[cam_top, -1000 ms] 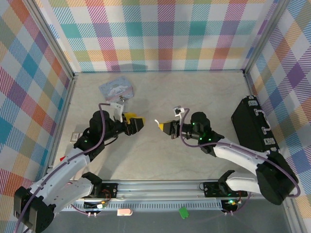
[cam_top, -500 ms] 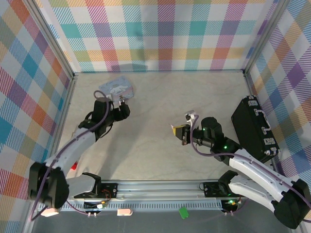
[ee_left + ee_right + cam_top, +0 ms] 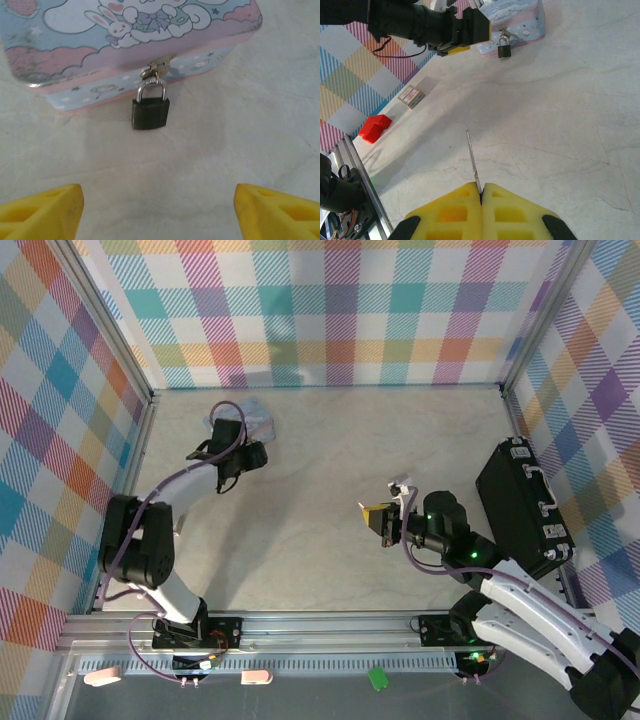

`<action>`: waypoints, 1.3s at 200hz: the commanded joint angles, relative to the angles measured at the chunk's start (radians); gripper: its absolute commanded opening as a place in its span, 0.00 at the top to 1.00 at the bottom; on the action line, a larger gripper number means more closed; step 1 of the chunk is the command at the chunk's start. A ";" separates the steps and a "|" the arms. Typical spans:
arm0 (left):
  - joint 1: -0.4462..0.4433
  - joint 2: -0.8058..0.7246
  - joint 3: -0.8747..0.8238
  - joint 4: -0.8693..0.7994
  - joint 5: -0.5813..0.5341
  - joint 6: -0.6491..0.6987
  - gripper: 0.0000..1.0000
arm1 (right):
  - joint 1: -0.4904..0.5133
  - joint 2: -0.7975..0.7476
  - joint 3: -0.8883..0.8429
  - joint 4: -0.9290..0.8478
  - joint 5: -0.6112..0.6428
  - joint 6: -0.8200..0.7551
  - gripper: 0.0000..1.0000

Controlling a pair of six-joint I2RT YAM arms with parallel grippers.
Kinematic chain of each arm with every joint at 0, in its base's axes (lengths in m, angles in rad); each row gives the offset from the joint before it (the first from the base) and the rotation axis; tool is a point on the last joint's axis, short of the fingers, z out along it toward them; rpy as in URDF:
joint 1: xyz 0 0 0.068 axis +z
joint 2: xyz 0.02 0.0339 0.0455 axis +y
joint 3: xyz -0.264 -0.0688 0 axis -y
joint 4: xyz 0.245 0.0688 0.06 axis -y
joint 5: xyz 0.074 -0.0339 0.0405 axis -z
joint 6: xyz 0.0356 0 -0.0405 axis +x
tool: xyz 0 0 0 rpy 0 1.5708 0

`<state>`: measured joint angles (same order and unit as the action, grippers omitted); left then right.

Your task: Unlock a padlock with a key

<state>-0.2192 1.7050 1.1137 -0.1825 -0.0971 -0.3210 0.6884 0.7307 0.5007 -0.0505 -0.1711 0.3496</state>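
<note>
A pale table (image 3: 340, 450) holds a cartoon-printed tin (image 3: 100, 55), a padlock (image 3: 150, 113) at its front, and a black case (image 3: 522, 502).

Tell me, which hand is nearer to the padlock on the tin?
Left. The left hand is open just in front of the padlock. The right hand, shut on the key, is much farther off.

Plaid panels (image 3: 340, 310) in pastel checks close in the table (image 3: 330, 450) along its far, left and right edges, held by silvery metal posts (image 3: 120, 340). The tabletop is pale and faintly veined, evenly lit, with soft shadows. A metal rail (image 3: 330, 625) runs along the near edge.
</note>
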 commanded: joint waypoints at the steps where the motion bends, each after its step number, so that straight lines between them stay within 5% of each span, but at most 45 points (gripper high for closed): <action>1: 0.016 0.070 0.065 0.008 0.008 0.012 0.26 | 0.005 -0.022 -0.026 0.000 0.009 -0.023 1.00; 95: 0.070 0.250 0.123 0.124 0.075 -0.015 0.34 | 0.003 -0.006 -0.056 0.038 0.004 -0.040 1.00; 260: 0.086 0.296 0.111 0.238 0.208 -0.106 0.54 | 0.001 0.008 -0.083 0.061 0.018 -0.053 1.00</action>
<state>-0.1471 2.0182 1.2739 -0.0212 0.0700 -0.3935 0.6884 0.7490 0.4297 -0.0227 -0.1638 0.3195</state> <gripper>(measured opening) 0.465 0.055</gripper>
